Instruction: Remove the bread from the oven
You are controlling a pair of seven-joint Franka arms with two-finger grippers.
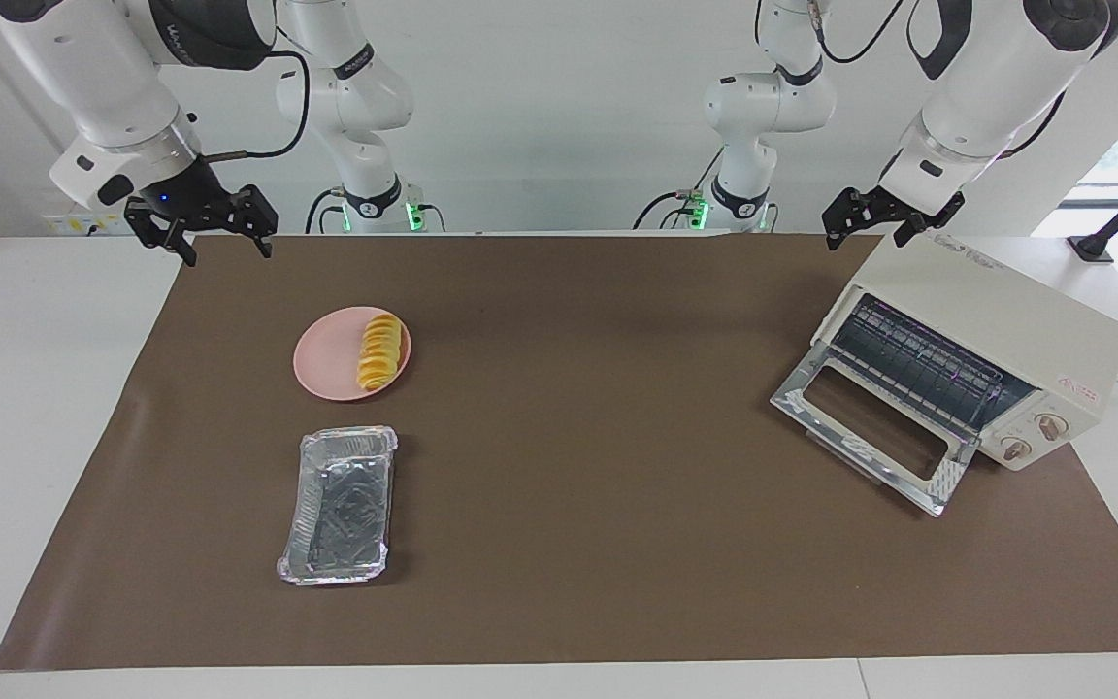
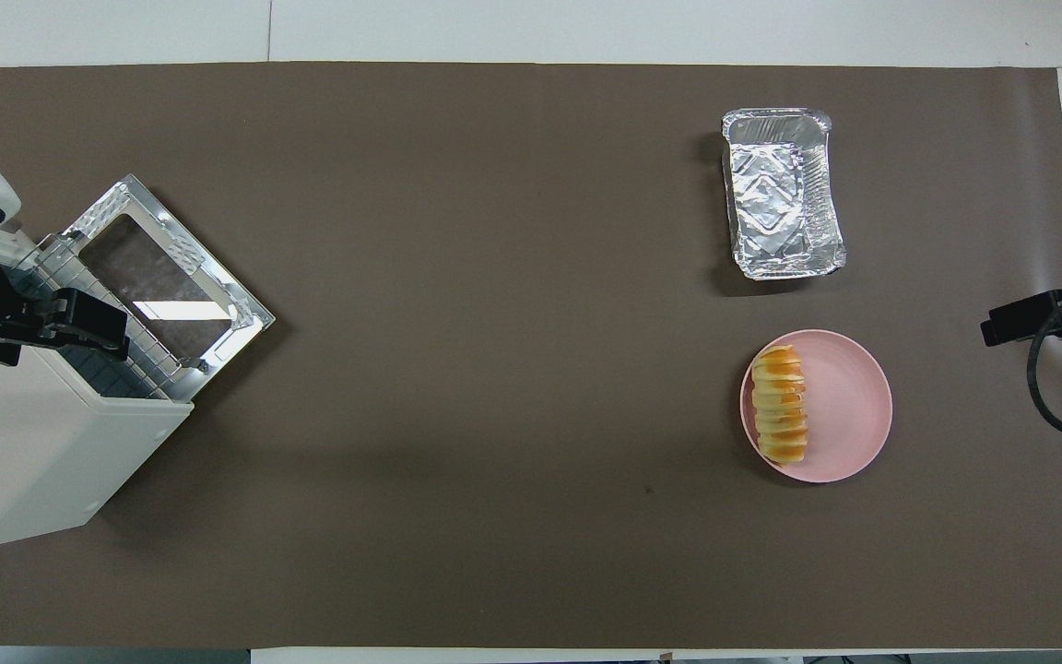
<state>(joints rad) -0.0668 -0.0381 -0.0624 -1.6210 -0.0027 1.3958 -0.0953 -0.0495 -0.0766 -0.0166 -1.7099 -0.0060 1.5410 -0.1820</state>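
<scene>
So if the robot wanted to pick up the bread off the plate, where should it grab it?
Probably across the middle of the bread, from straight above. It lies flat along one edge of the plate, long and narrow, so fingers fit either side.

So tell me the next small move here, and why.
Probably none for the bread: it already lies on the pink plate, and both hands are open and raised. The left hand over the oven could likely swing its lowered door shut.

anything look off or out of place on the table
Nothing spilled or damaged. The oven sits askew at the left arm's end, its door hanging open, rack bare. The bread lies off-centre on the pink plate.
</scene>
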